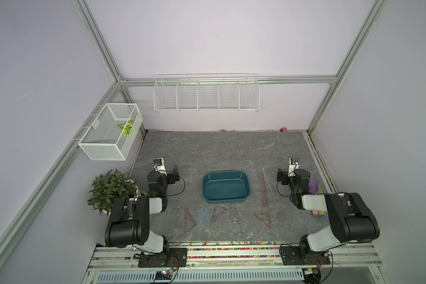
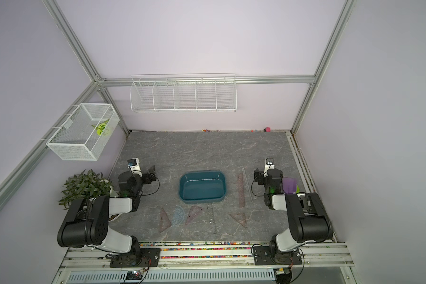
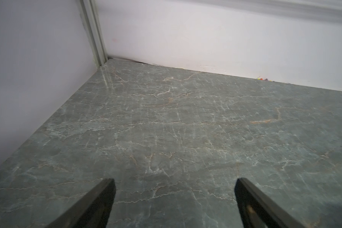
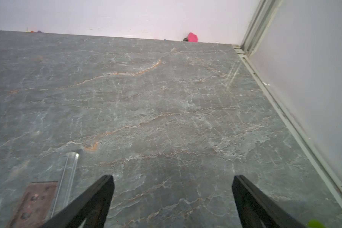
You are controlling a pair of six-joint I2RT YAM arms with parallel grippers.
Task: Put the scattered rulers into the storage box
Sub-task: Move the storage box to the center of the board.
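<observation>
The empty dark teal storage box (image 1: 225, 190) (image 2: 202, 189) sits mid-table. Right of it lie a smoky brown straight ruler (image 1: 263, 189) (image 4: 36, 197) and a clear one (image 1: 268, 184) (image 4: 71, 167). In front of the box lie a brownish triangle (image 1: 189, 220), a bluish protractor (image 1: 202, 215), a second triangle (image 1: 218, 214), a thin clear strip (image 1: 236, 217) and a third triangle (image 1: 263, 218). My left gripper (image 1: 169, 170) (image 3: 175, 185) hovers left of the box, open and empty. My right gripper (image 1: 287, 170) (image 4: 173, 183) is open and empty, just right of the two long rulers.
A potted plant (image 1: 111, 190) stands to the left of the left arm. White wire baskets (image 1: 111, 137) (image 1: 205, 94) hang on the walls. Pastel chunky items (image 1: 315, 186) (image 1: 319, 213) lie beside the right arm. A pink object (image 1: 284, 129) (image 4: 193, 37) rests against the back wall.
</observation>
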